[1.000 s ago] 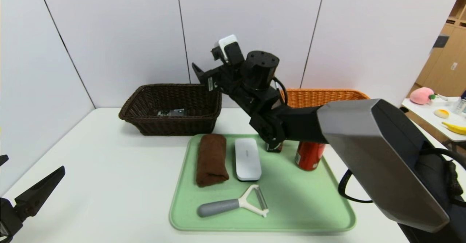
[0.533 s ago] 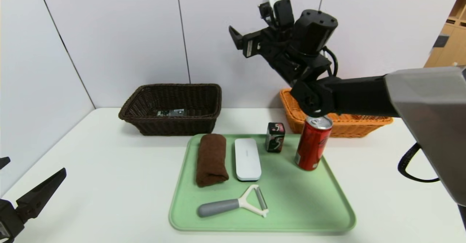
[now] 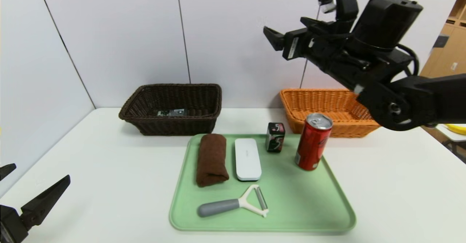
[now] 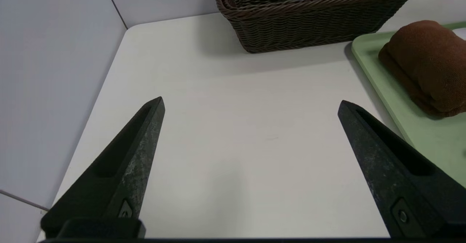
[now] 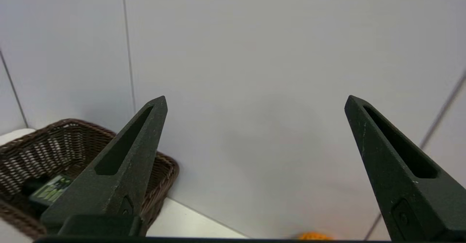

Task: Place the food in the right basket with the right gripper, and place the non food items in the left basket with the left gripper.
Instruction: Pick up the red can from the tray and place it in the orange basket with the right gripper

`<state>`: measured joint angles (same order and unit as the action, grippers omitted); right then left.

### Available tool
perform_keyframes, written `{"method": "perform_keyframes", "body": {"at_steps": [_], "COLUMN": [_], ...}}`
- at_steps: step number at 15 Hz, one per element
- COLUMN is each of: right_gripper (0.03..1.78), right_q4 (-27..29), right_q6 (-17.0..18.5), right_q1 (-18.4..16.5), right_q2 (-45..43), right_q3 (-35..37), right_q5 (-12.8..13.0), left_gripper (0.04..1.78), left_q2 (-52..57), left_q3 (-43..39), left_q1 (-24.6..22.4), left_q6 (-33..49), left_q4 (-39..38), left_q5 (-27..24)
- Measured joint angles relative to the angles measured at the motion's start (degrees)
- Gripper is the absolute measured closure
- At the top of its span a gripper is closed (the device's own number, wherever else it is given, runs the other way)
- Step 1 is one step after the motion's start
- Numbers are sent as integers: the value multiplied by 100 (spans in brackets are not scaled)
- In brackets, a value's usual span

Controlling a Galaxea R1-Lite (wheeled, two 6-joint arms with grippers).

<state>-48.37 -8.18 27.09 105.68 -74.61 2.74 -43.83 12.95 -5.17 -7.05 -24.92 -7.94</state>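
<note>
Head view shows our right gripper [image 3: 271, 39] raised high, jaws wide and empty, pointing left at the far wall. The red can [image 3: 313, 141] stands upright on the green tray [image 3: 309, 206], below and nearer than the claw, just before the orange basket [image 3: 327, 106]. Our left gripper [image 3: 22, 192], also wide, sits parked near-left, probably too far away to matter.

The can [image 3: 313, 142] stands on the tray [image 3: 302, 206], before the right basket [image 3: 327, 106].

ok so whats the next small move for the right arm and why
Probably lower the right gripper toward the red can. It is open and empty, raised high near the wall, the orange basket looks empty, and the can stands upright on the green tray, the food nearest that basket.
</note>
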Motion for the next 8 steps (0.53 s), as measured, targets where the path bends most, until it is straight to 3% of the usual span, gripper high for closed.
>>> {"method": "perform_keyframes", "body": {"at_steps": [8], "right_gripper": [12], "right_q4": [-22], "right_q6": [267], "right_q1": [-256], "right_q2": [-1991], "right_q3": [3045], "right_q5": [-35], "left_gripper": [13], "left_q2": [-9], "left_q3": [-154], "left_q1": [0], "left_q6": [24], "left_q4": [4], "left_q5": [-16]}}
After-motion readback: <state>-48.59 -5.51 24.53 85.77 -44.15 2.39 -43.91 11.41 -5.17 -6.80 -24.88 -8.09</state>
